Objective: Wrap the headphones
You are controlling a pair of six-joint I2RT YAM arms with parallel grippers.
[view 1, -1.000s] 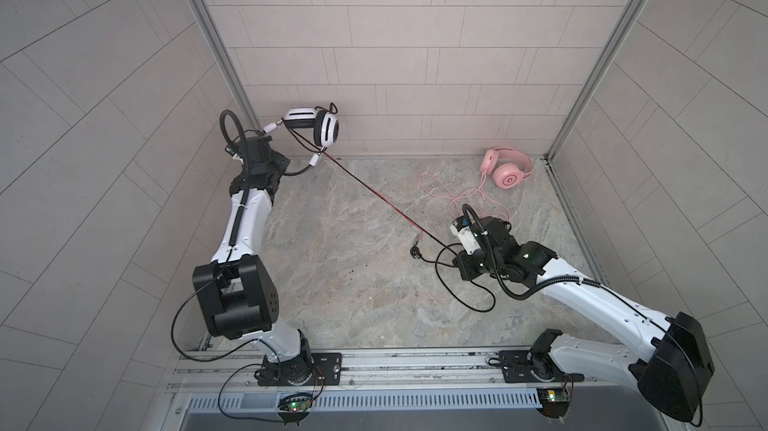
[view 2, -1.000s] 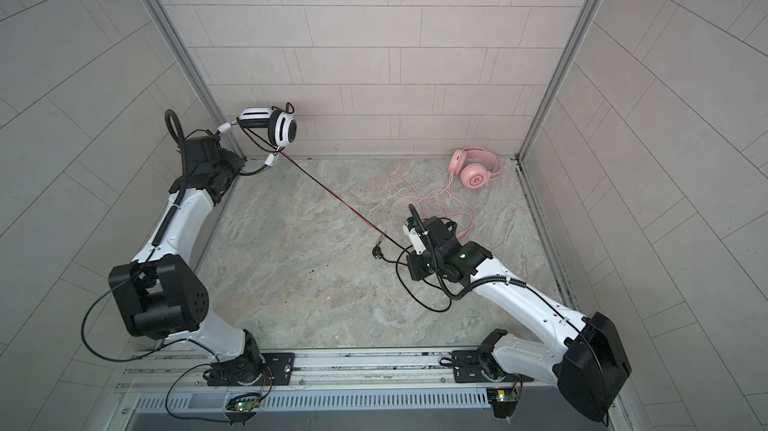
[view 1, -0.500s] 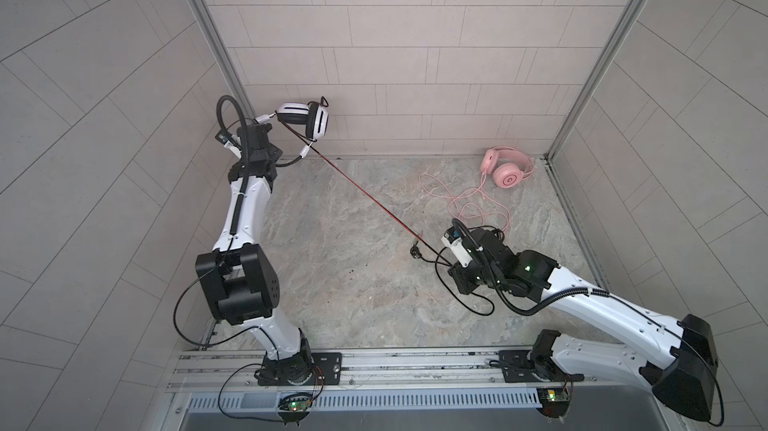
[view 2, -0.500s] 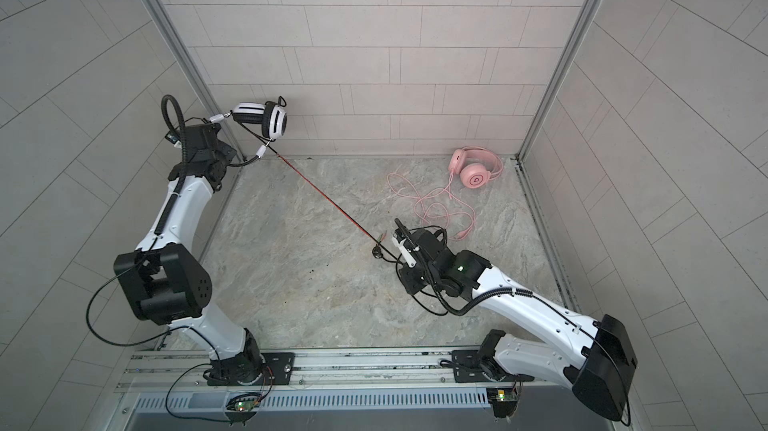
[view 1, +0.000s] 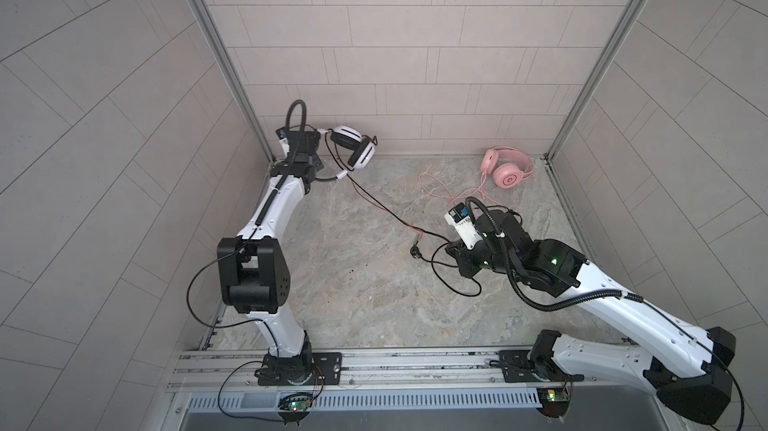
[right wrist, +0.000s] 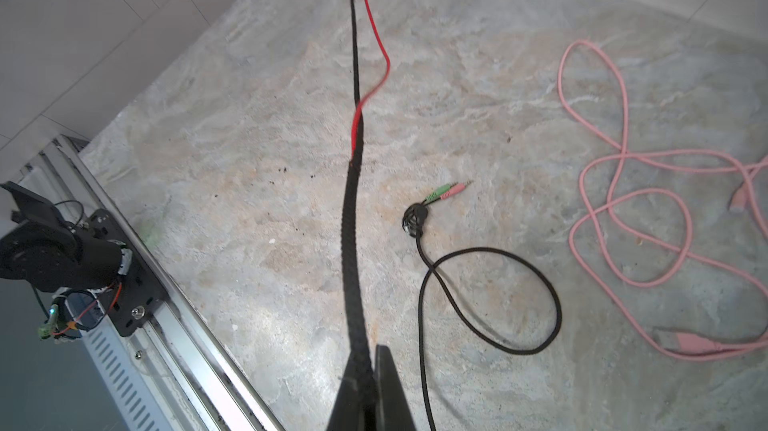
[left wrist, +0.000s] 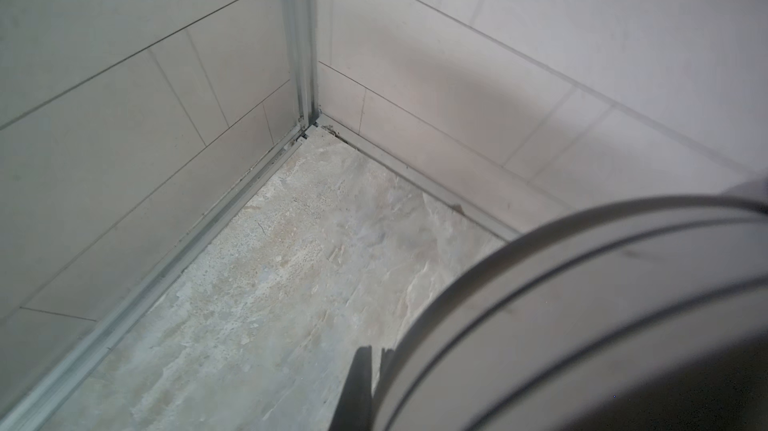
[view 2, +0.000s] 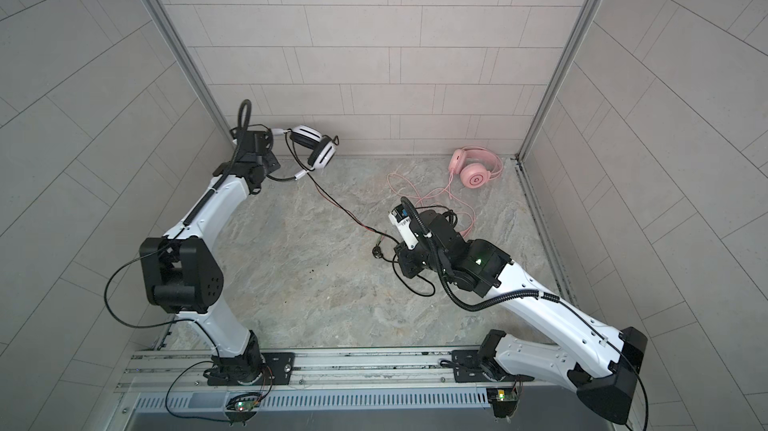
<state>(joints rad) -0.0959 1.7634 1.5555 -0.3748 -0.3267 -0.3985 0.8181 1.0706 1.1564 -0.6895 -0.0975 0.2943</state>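
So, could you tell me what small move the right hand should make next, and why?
Probably carry the black cord toward the white headset: the right hand pinches it, the left hand holds the headset aloft, cord loose between them.

Tabletop [view 1: 353, 316] is a marbled grey-beige stone-look slab, walled on three sides, with an aluminium rail [view 1: 374, 360] along the near edge. Pink headphones [view 1: 508, 167] sit in the far right corner, one cup face up. Their pink cord [view 1: 440, 190] sprawls from there toward the middle in loose overlapping loops; its pink connector [right wrist: 681, 341] lies flat on the surface. Right of centre, the tail end of the black cord [right wrist: 482, 248] lies in one open loop, ending in a small tied coil [right wrist: 415, 219] with green and pink jack plugs [right wrist: 449, 191] pointing away from it. A few dark specks [view 1: 351, 272] near the middle.
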